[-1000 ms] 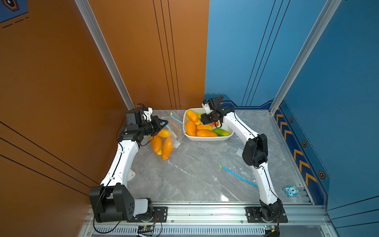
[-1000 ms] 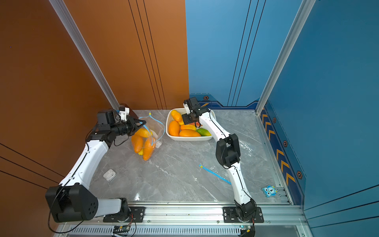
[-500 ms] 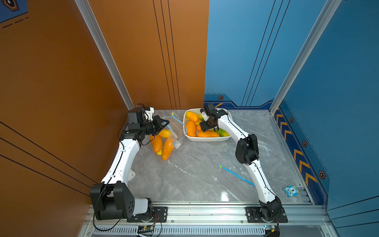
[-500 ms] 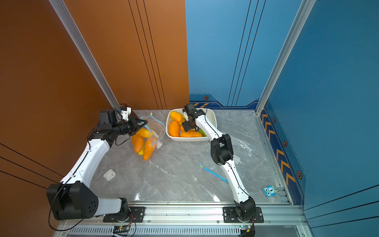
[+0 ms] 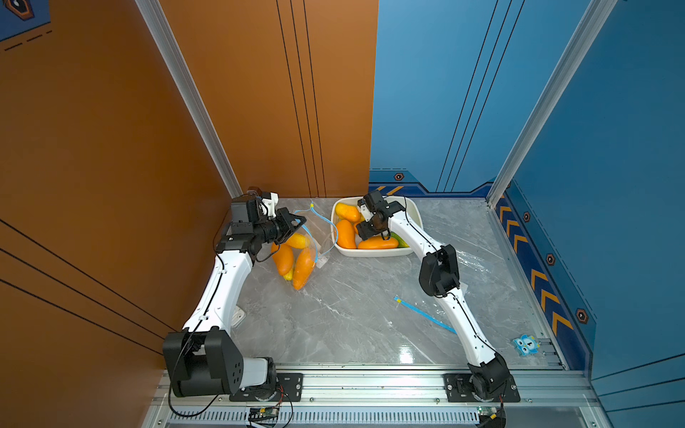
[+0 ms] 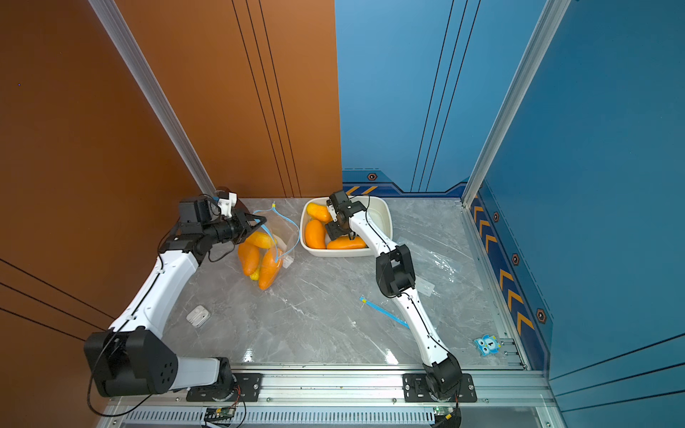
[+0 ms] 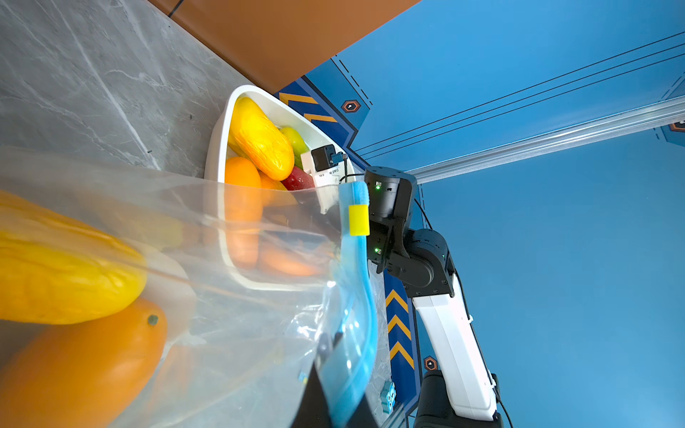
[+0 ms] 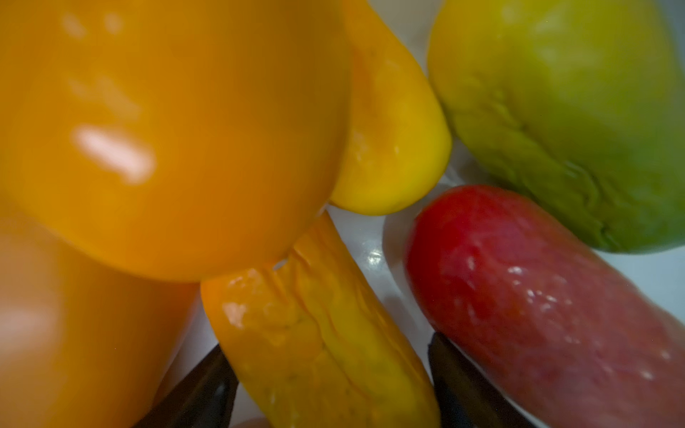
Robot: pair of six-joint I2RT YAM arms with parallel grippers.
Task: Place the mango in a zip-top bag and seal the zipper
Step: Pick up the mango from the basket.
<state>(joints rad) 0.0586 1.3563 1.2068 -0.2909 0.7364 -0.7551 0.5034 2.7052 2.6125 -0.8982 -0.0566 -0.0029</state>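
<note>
The mango (image 8: 296,315) selected for transfer lay in the white bowl (image 5: 374,252) at the rear of the table (image 5: 352,315), among the bowl's other fruit. In the right wrist view its long axis ran straight out from between the fingers. Its far end pointed at, and was tucked under, a larger orange mango (image 8: 166,129). A red mango (image 8: 537,315) lay beside it and a green mango (image 8: 574,111) beyond. The right gripper (image 8: 330,374) stood low in the bowl with its jaws spread wide, one finger on each flank of the mango; whether the pads clamped it could not be determined. The left gripper (image 5: 298,224) was fully closed on the rim of the zip-top bag (image 5: 322,231), pinching the blue zipper (image 7: 356,296) and holding the mouth up and open. The bagged mangoes (image 5: 283,258) rested inside on the table, the two orange ones with long axes running from the mouth toward the robot's base. Compared with one second earlier, the right gripper had descended from above the far rim to the middle of the bowl, and its elbow had shifted toward the left arm. The left arm and bag were unchanged. The table was grey and marble-patterned, and also carried a flat spare bag (image 5: 478,259), a small white object (image 6: 198,315) and a blue owl tag (image 5: 526,344). Orange panels (image 5: 111,148) enclosed the left and rear-left, blue panels (image 5: 611,148) the rear-right and right.
</note>
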